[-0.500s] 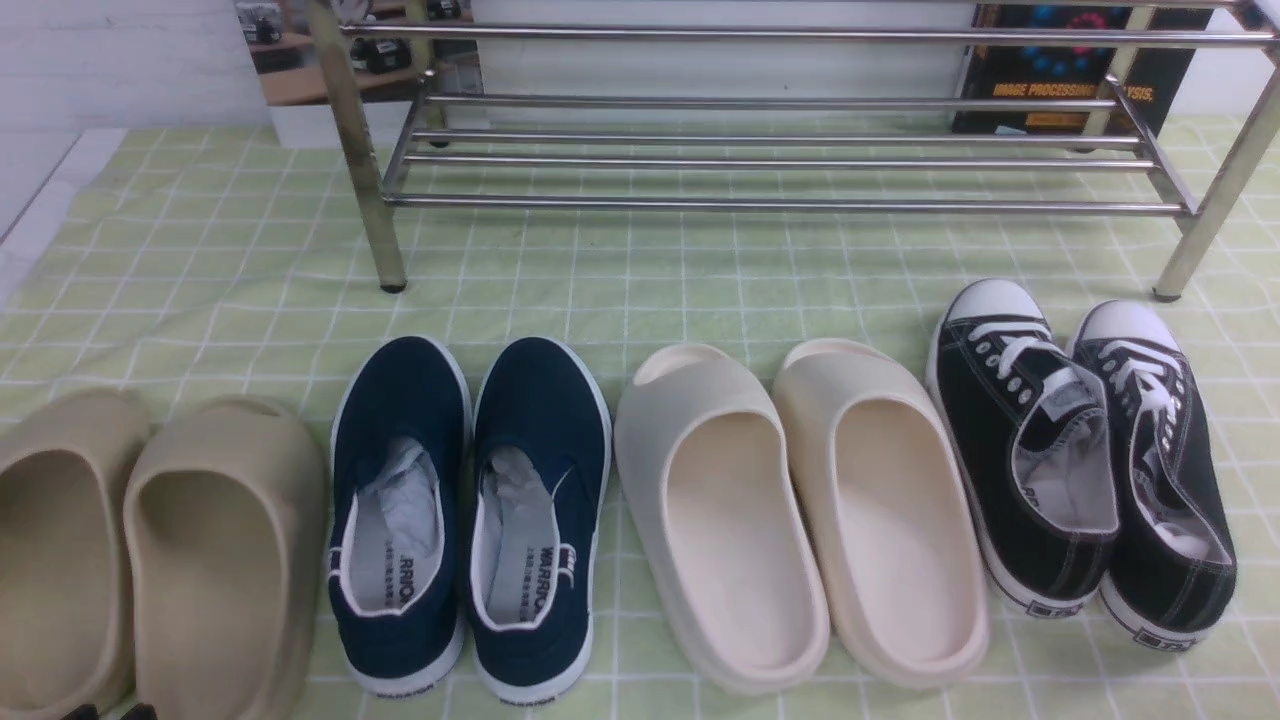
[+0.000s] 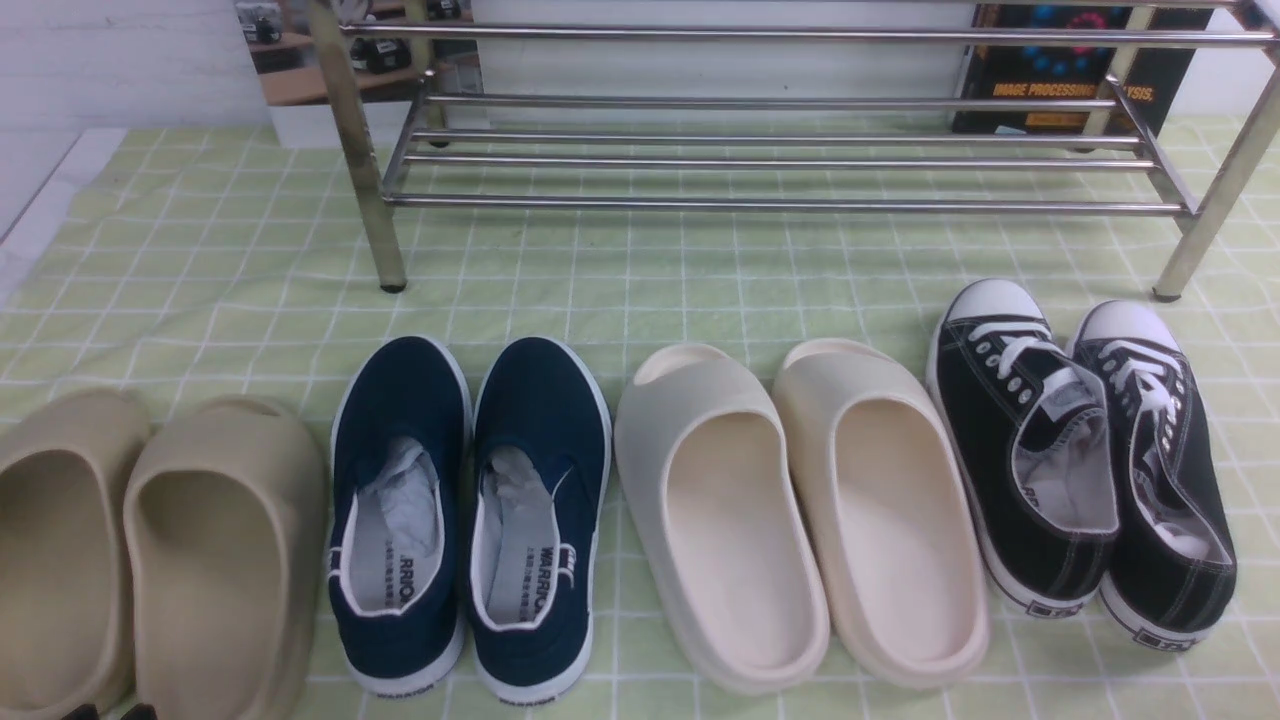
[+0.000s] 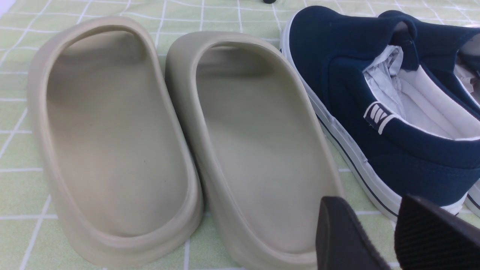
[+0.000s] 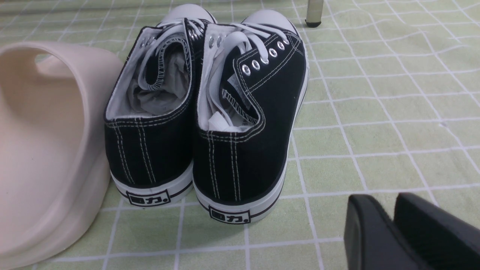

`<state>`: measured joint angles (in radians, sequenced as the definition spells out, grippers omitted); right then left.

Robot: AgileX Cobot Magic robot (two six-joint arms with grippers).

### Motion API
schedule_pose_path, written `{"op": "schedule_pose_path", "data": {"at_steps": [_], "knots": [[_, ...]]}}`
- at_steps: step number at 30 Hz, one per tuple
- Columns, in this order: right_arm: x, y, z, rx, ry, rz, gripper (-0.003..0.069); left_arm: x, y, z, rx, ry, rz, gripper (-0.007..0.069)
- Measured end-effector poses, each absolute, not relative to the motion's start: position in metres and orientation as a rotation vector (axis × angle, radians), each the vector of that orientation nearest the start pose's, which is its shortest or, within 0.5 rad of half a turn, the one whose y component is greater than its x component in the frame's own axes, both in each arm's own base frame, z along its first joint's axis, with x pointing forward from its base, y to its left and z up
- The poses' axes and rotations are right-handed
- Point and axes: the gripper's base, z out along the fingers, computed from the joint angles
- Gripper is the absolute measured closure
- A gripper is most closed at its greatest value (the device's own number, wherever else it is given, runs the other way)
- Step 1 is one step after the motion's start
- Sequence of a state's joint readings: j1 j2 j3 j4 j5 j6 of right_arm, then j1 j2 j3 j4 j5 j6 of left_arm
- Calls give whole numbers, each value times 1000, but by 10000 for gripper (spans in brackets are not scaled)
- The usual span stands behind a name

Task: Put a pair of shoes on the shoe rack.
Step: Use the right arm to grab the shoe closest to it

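Note:
The pair of shoes, two black lace-up sneakers, stands side by side on the cloth at the far right, toes toward the shoe rack. The chrome shoe rack spans the back, and one of its legs shows beyond the sneakers' toes. In the right wrist view the sneakers' heels face me. My right gripper hangs behind and beside them, jaws slightly apart and empty. My left gripper is open and empty over the cloth between a tan slide and a navy slip-on.
Along the front, from the left, stand two tan slides, two navy slip-ons and two cream slides. A cream slide sits right beside the sneakers. A dark book leans behind the rack. Green checked cloth covers the table.

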<state>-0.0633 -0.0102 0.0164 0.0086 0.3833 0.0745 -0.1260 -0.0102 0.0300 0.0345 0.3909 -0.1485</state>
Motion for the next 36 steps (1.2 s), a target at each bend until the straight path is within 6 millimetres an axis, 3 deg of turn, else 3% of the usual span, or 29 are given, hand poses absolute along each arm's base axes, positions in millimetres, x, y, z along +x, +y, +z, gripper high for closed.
{"op": "schedule_pose_path", "data": {"at_steps": [36], "knots": [[53, -3, 175, 131, 1852, 13, 459, 52, -5, 169, 0, 1897, -153, 386]]}}
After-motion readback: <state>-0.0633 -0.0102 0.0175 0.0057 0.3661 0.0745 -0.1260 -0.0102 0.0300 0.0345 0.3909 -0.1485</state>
